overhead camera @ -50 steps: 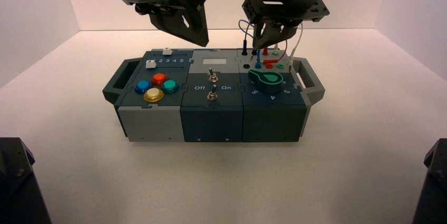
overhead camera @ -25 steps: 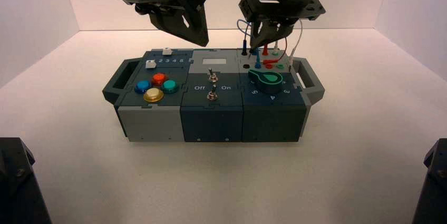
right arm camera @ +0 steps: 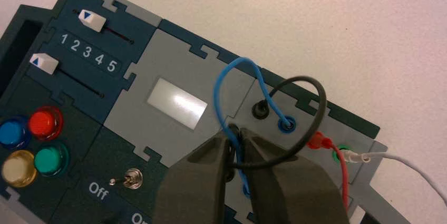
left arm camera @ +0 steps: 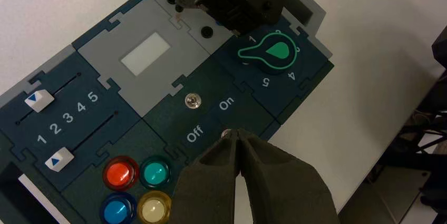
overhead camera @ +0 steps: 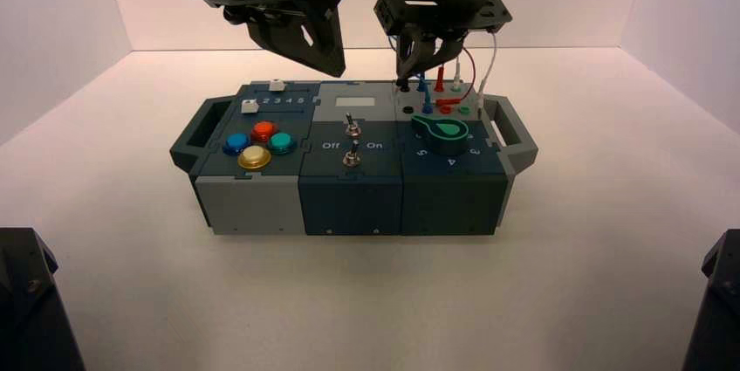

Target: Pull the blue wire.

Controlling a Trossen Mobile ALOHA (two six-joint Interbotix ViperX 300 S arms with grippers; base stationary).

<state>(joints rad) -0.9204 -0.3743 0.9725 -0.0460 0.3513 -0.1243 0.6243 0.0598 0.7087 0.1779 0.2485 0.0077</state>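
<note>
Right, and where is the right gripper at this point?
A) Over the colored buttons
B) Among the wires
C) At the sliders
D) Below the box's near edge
B: the right gripper is among the wires, with the blue wire and the black wire looping right by its tip.

left claw (left arm camera: 239, 133) waits aloft, closed, pointing down; right claw (right arm camera: 237, 130) points down, its fingers slightly parted.
</note>
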